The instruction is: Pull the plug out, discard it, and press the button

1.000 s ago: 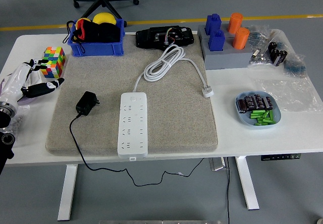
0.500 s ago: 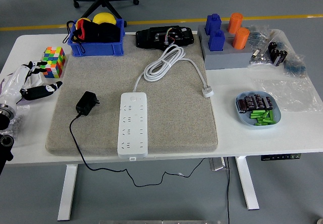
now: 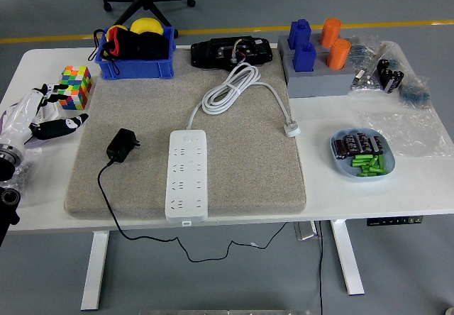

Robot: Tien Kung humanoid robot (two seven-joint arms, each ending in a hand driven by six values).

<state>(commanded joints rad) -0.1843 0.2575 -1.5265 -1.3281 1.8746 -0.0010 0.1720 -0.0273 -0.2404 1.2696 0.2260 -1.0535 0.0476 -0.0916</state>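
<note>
**Black adapter off the strip, button not yet pressed**

The small black plastic plug adapter (image 3: 123,145) lies on its side on the grey felt mat (image 3: 241,180), just left of the white four-row power strip (image 3: 187,174) and apart from it — none of the strip's sockets holds anything. Its thin black cord (image 3: 106,201) runs down off the mat's front edge and hangs under the white table (image 3: 425,187). By the look of it the adapter is light, rigid and smooth-sided; a pinch across its two broad faces should hold best, since the cord would drag and swing if taken instead. The felt is soft, so fingers can dig under an edge.

The strip is a stiff, flat slab that should stay put under a downward press. I cannot make out its button for certain; it seems to sit at the far end, near where the thick white cable (image 3: 230,88) leaves it.

The left hand (image 3: 50,120) hovers at the table's left edge, fingers loosely apart and empty, between the multicoloured puzzle cube (image 3: 75,87) and the mat. The right hand is out of view.

Little blocks the way — the cube is close to the hand, the blue plastic bin (image 3: 136,64) stands well behind, and the coiled cable lies beyond the strip's far end.
</note>
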